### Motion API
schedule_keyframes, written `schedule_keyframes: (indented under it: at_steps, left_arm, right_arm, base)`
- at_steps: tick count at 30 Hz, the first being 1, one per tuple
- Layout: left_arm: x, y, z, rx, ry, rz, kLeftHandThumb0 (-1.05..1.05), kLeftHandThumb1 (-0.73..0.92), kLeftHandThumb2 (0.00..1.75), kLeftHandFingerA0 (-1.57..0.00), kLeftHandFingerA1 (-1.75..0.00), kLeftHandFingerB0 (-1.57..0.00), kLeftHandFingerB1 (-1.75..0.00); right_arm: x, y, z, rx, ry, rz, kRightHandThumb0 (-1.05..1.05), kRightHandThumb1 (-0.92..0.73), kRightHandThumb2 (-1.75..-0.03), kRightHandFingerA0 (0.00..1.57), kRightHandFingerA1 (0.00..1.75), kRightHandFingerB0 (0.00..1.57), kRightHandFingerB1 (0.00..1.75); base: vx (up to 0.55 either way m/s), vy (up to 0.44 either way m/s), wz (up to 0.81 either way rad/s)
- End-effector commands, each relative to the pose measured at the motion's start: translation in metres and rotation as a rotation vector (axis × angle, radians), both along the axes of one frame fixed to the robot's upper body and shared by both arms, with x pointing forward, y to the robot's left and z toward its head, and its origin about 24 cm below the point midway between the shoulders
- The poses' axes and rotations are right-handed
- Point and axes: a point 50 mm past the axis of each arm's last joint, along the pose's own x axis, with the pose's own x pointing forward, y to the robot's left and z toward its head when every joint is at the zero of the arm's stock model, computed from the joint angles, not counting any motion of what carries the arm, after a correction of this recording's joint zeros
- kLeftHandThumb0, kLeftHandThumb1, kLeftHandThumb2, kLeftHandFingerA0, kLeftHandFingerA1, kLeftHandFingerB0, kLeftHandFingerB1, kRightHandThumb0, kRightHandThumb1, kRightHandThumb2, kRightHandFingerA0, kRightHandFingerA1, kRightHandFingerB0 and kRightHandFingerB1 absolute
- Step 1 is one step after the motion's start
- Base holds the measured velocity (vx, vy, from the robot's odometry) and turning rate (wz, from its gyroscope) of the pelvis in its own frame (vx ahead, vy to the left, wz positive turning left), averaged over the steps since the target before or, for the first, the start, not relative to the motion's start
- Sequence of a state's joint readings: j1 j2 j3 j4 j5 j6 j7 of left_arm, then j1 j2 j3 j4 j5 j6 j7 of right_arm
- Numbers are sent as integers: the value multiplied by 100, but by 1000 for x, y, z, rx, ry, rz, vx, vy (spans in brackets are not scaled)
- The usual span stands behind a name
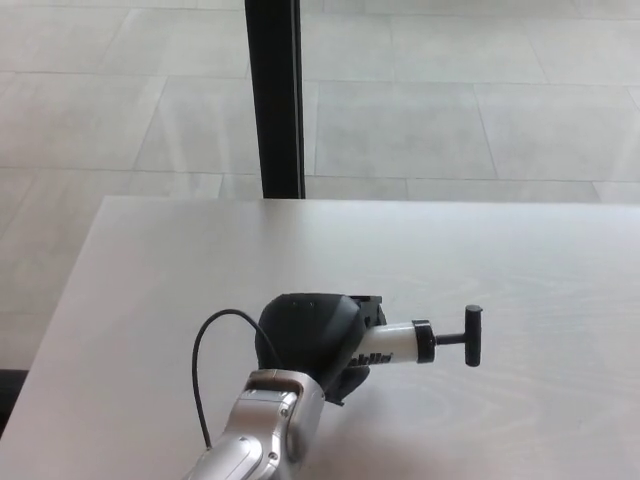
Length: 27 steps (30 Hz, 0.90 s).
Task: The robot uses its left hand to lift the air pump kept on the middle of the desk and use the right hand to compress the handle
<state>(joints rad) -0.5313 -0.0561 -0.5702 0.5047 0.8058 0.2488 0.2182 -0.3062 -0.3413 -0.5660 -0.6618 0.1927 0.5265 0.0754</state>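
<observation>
You see a pale wood-grain desk (520,260) before a grey tiled floor (420,110) and 1 black post (275,95). Your left hand (305,335) clasps the air pump (395,343); its black lettering is unreadable.

The left robot hand (308,338) is closed in a grasp above its silver wrist (270,420).

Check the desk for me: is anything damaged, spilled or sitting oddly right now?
Nothing looks damaged or spilled. The small white air pump with the black T-handle is held sideways in the black left hand low over the pale wooden desk, its handle rod extended. The right hand is not in view.
</observation>
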Motion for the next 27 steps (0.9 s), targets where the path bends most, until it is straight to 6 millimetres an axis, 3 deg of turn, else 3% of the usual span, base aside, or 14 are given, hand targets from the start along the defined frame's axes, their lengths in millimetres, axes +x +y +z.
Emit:
schedule_keyframes:
  at_steps: [1, 2, 3, 4, 5, 6, 8, 9, 16, 19, 22, 24, 27]
  left_arm:
    - [1, -1, -8, -43, 118, 60, -29, 64, 71, -81, -153, -55, -73]
    - [3, -1, -7, 6, 126, 59, -36, 61, 72, -75, -147, -47, -68]
    - [6, -3, -8, 124, 213, 71, -70, 51, 91, -34, -77, -17, -54]
    - [6, -2, -7, 126, 212, 74, -70, 51, 91, -34, -77, -17, -54]
    - [7, -2, -7, 132, 234, 79, -76, 49, 88, -17, -62, -8, -47]
    - [8, -1, -7, 146, 274, 73, -95, 54, 96, 0, -16, 0, 0]
    - [9, 3, -7, 166, 337, 60, -97, 55, 97, 0, -16, 0, 0]
    - [10, 4, -6, 178, 353, 56, -97, 69, 62, 0, 0, 0, 0]
    - [12, 13, -5, 208, 367, 35, -105, 76, 70, 0, 0, 0, 0]
    - [13, 15, 0, 238, 353, 29, -105, 78, 66, 0, 0, 0, 0]
    - [16, 22, 13, 154, 341, 23, -105, 80, 67, 0, 0, 0, 0]
    - [18, 40, 47, -7, 244, 10, -105, 85, 67, 0, 0, 0, 0]
    - [14, 58, 73, -134, 142, -14, -102, 81, 65, 0, 0, 0, 0]
  right_arm:
    - [-1, 1, -2, 52, 26, 36, -83, -92, -76, 16, 60, 35, 43]
    - [-1, 3, -2, 57, 24, 29, -84, -92, -75, 18, 61, 39, 43]
    - [-1, 5, -3, 64, 21, 34, -85, -92, -73, 22, 61, 41, 43]
    - [-1, 5, -3, 65, 20, 37, -85, -92, -73, 22, 61, 41, 43]
    - [-1, 6, -3, 65, 18, 38, -85, -92, -74, 21, 63, 41, 44]
    - [-1, 8, -3, 60, 22, 33, -85, -92, -77, 20, 57, 38, 42]
    - [-1, 9, -3, 57, 27, 28, -87, -91, -79, 14, 57, 35, 45]
    - [-1, 8, -2, 61, 27, 33, -86, -92, -79, 13, 58, 35, 45]
    - [2, 8, -10, 83, 63, 40, -87, -91, -79, 19, 57, 34, 45]
    - [2, 9, -13, 96, 72, 36, -87, -92, -76, 21, 57, 35, 45]
    - [3, 7, -17, 100, 92, 29, -83, -92, -80, 19, 56, 33, 45]
    - [4, 1, -20, 120, 107, 24, -86, -92, -77, 18, 56, 32, 44]
    - [4, -5, -25, 122, 133, 18, -84, -92, -74, 19, 56, 31, 43]
  base:
    - [0, 0, 0]
    - [0, 0, 0]
    - [0, 0, 0]
    - [0, 0, 0]
    - [0, 0, 0]
    - [0, 0, 0]
    - [0, 0, 0]
    - [0, 0, 0]
    - [0, 0, 0]
    - [0, 0, 0]
    - [0, 0, 0]
    - [0, 0, 0]
    - [0, 0, 0]
